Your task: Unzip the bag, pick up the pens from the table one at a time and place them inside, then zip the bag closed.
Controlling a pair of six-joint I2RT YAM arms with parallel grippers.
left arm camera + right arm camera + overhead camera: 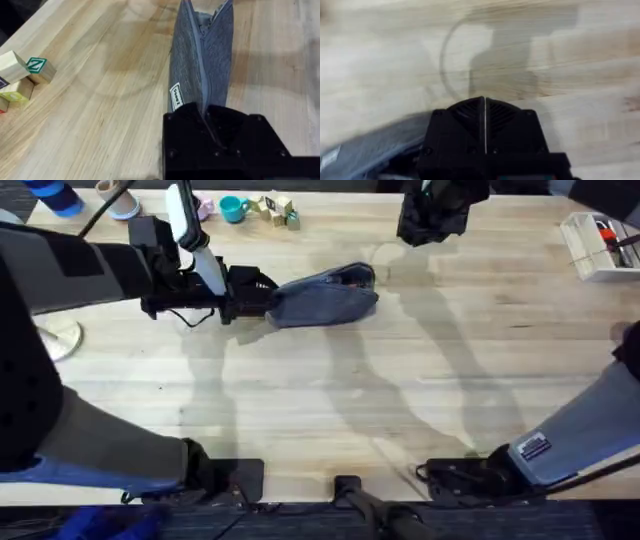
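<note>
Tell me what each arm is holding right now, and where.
Left gripper pinches the bag at its zipper end. Right gripper is shut, holding nothing.

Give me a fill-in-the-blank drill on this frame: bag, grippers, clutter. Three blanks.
1. The left gripper is clamped on the ____ end of the bag.
2. The bag rests on the ____ table.
3. In the left wrist view, the block beside the bag shows the letter ____.

Missing words: left; wooden; Z
</note>
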